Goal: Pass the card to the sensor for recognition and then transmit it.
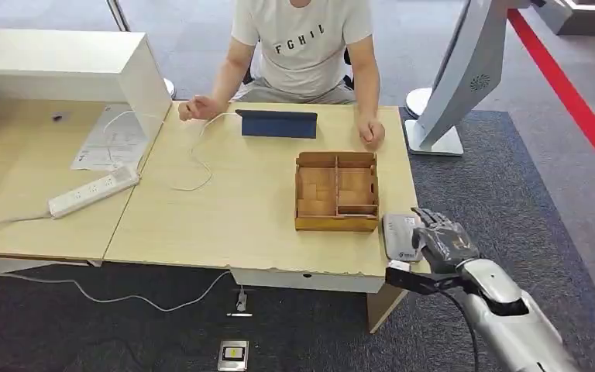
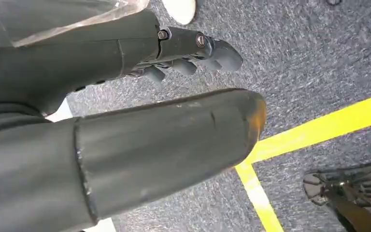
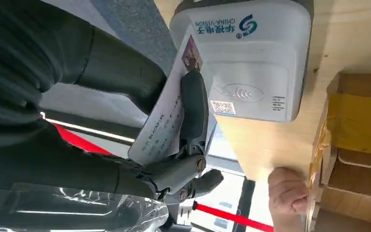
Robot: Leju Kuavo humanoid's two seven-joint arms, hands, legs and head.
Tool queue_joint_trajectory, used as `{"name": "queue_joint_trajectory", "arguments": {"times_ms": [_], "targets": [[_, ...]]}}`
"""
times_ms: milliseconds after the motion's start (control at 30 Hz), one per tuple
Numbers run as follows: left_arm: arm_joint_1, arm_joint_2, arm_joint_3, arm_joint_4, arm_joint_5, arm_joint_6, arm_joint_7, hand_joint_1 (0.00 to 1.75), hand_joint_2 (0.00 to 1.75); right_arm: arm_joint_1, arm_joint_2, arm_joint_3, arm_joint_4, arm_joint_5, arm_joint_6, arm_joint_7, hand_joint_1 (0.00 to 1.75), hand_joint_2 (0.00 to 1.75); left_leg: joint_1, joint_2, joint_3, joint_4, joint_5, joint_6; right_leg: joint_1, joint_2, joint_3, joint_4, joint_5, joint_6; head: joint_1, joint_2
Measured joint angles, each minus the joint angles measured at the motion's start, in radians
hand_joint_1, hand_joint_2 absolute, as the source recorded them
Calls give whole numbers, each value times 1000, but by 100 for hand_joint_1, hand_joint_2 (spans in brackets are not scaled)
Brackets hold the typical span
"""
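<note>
While your right hand [image 3: 174,130] pinches the card [image 3: 166,113] in its fingers [image 3: 194,104], the sensor [image 3: 251,58] sits just beyond, apparently untouched.

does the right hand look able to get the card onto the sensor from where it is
Probably yes. The right hand holds the card right beside the sensor, at the table edge, and nothing sits between them. The wooden box stands just past the sensor, out of the way.
</note>
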Motion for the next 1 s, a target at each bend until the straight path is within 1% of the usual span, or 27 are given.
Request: {"name": "queue_joint_trajectory", "arguments": {"times_ms": [100, 300, 400, 533, 733, 867, 900, 967, 1000], "targets": [[-1, -12, 0, 0, 5, 12, 0, 0, 0, 2, 0, 4, 4, -1, 0, 8, 175, 175, 0, 0, 0, 0, 0, 0, 0, 0, 0, 0, 0, 0, 0, 0], [-1, -13, 0, -1, 5, 12, 0, 0, 0, 3, 0, 4, 4, -1, 0, 8, 175, 175, 0, 0, 0, 0, 0, 0, 0, 0, 0, 0, 0, 0, 0, 0], [-1, -23, 0, -1, 7, 12, 0, 0, 0, 7, -2, 6, 9, -2, -2, 10, 175, 175, 0, 0, 1, 0, 0, 0, 0, 0, 0, 0, 0, 0, 0, 0], [0, -28, 0, -1, 2, 16, 0, 0, 0, 0, -21, 3, 8, -36, 16, 7, 175, 175, 0, 0, 2, 0, 0, 0, 0, 0, 2, 0, 0, 0, 0, 0], [0, -29, 0, -1, 1, 16, -3, 0, 0, -6, -31, 1, -14, -55, 13, 4, 175, 175, 0, 0, 0, 0, 0, 0, 0, 0, 2, 0, 1, 0, 0, 0], [0, -29, 0, -1, 1, 14, -11, 0, 0, -65, -40, -31, -85, -95, 39, -11, 175, 175, 0, 1, -1, 0, 1, 0, 0, 1, 0, 1, 1, -1, 0, 0], [0, -29, 0, -1, 0, 13, -14, 0, 0, -92, -41, -38, -105, -112, 58, -18, 175, 175, 0, 1, -1, 0, 1, 0, 0, 1, 0, 1, 1, -1, 0, 0], [0, -30, 0, -1, 0, 11, -17, 0, 0, -167, -39, -53, -138, -187, 136, -44, 175, 175, 0, 1, -2, 0, 1, 0, -1, 1, -1, 2, 2, 0, 0, 0], [-1, -29, 0, -1, -2, 10, -18, 0, 0, -209, -36, -61, -153, -221, 160, -53, 175, 175, -1, 1, -2, 0, 2, -1, -1, 1, -2, 2, 2, -1, 0, 0]]}}
